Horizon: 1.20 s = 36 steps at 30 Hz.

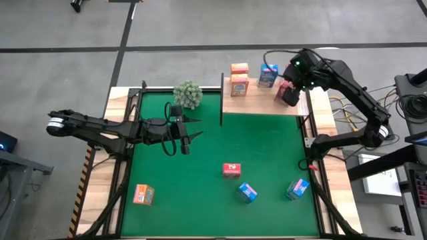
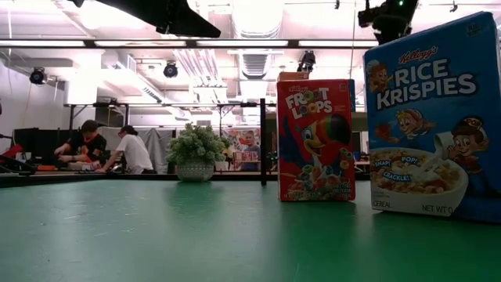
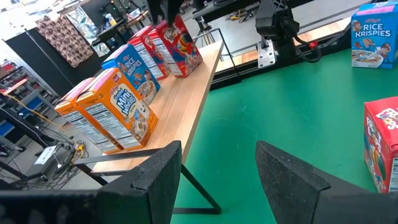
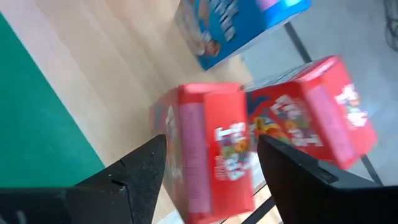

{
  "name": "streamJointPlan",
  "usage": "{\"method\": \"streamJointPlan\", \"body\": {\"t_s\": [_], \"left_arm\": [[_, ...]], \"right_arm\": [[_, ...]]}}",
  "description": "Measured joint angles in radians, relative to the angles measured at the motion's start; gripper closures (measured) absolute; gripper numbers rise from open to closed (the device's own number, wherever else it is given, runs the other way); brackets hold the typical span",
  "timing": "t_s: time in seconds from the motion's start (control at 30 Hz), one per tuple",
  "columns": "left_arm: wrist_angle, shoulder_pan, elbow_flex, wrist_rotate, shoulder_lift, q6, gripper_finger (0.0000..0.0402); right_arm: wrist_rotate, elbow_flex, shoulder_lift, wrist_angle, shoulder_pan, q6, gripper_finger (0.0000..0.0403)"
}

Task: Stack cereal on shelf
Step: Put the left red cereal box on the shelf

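Observation:
The wooden shelf point(image 1: 263, 100) lies at the mat's far right. Two orange boxes point(image 1: 239, 77), a blue box point(image 1: 268, 75) and two red boxes point(image 3: 171, 40) stand on it in a row. My right gripper point(image 1: 291, 93) hangs over the row's right end, open. Its fingers stand on either side of the nearer red box point(image 4: 211, 149), and the other red box point(image 4: 311, 118) is beside it. My left gripper point(image 1: 193, 127) is open and empty over the mat's left half. A red box point(image 1: 231, 170), two blue boxes point(image 1: 247, 193) point(image 1: 297, 189) and an orange box point(image 1: 143, 194) stand on the mat.
A round green plant point(image 1: 188, 93) stands at the mat's far edge, left of the shelf's black post point(image 1: 221, 100). The green mat point(image 1: 200, 200) has free room in its middle. People sit in the room beyond the table point(image 2: 109, 149).

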Motion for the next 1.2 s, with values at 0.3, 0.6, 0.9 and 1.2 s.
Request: {"method": "streamJointPlan", "body": {"t_s": [0.3, 0.6, 0.9, 1.2], "left_arm": [[0.000, 0.000, 0.000, 0.000, 0.000, 0.000, 0.0212], [0.000, 0.000, 0.000, 0.000, 0.000, 0.003, 0.0212], [-0.003, 0.000, 0.000, 0.000, 0.000, 0.003, 0.0212], [-0.003, 0.000, 0.000, 0.000, 0.000, 0.003, 0.0212]], "right_arm": [[-0.181, 0.097, -0.021, 0.013, 0.046, 0.129, 0.0177], [-0.102, 0.006, -0.036, 0.044, 0.247, 0.196, 0.0283], [0.177, -0.165, -0.036, 0.046, 0.348, 0.203, 0.0388], [0.389, -0.254, -0.037, 0.039, 0.347, 0.194, 0.0394]]}}
